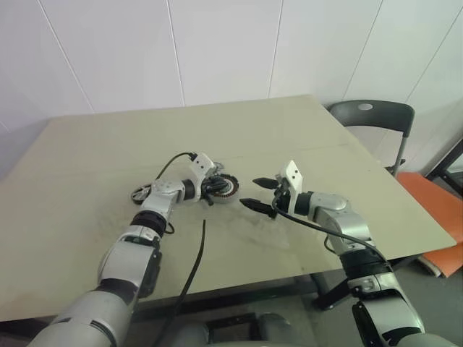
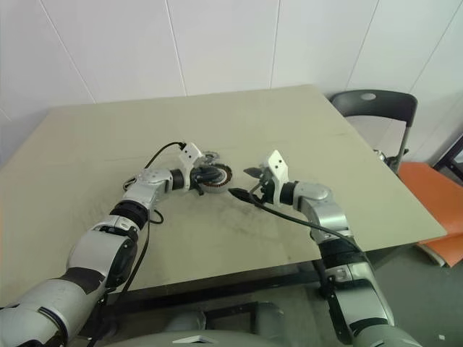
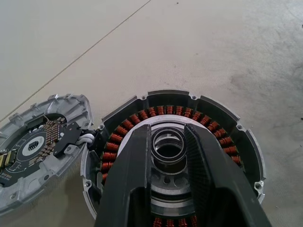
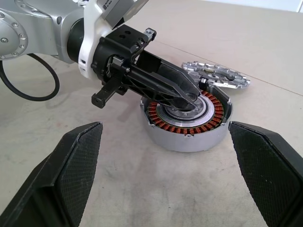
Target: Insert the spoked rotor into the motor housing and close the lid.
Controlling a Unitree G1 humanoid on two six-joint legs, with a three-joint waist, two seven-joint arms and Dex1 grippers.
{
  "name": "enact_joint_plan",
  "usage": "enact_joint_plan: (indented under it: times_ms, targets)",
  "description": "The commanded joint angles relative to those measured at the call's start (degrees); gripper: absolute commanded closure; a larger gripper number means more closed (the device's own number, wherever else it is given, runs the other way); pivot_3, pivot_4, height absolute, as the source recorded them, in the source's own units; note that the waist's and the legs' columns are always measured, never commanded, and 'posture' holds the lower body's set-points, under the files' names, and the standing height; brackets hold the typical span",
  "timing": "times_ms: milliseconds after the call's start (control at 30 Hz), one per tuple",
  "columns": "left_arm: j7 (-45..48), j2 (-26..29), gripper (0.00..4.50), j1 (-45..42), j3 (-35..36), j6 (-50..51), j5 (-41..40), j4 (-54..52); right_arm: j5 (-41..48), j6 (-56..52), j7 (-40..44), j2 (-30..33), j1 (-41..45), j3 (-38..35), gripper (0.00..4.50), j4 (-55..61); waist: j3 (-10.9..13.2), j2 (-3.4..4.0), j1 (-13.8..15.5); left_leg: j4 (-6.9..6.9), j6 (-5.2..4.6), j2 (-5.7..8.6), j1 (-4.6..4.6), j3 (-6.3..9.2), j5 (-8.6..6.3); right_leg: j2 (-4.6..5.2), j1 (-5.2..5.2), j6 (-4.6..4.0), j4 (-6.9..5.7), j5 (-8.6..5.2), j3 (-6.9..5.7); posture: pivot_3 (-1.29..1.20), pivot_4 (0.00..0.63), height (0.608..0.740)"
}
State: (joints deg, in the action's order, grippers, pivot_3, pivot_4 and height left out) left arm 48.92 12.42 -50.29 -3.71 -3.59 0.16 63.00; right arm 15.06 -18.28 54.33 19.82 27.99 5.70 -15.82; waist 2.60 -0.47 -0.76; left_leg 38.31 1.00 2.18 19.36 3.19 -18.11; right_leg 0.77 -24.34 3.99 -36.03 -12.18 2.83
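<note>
The motor housing is a round silvery can with a red-copper coil ring, standing on the table near its middle. The spoked rotor, a dark-rimmed wheel, lies on the table left of the housing, by my left arm. My left gripper reaches over the housing from its left and is shut on the small metal ring at the housing's centre, one finger on each side. The lid, a flat grey plate carrying a circuit board, lies open beside the housing, joined to it by a short white wire. My right gripper hovers just right of the housing, wide open and holding nothing.
A dark chair stands past the table's far right corner, with an orange object on the floor beside it. A black cable hangs across the near part of the table between my arms.
</note>
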Motion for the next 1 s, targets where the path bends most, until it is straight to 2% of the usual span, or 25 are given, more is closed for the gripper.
enact_joint_plan:
  times_ms: [33, 1000]
  targets:
    - [0.31, 0.64, 3.8, -1.21, 0.0, 0.7, 0.26, -0.99, 0.97, 0.8, -0.22, 0.2, 0.75, -1.16, 0.0, 2.41, 0.0, 0.0, -0.01, 0.0, 0.0, 0.0, 0.0, 0.0, 0.0, 0.0, 0.0, 0.0, 0.0, 0.0, 0.0, 0.0, 0.0, 0.74]
    - [-0.26, 2.12, 3.8, -0.81, -0.34, 1.34, 1.53, -1.6, 0.74, 1.7, -0.82, 0.01, 1.16, -1.21, 0.0, 1.75, -0.01, -0.01, -0.28, 0.0, 0.0, -0.02, -0.03, 0.0, 0.0, -0.02, 0.0, 0.0, -0.06, 0.0, 0.01, 0.0, 0.0, 0.74]
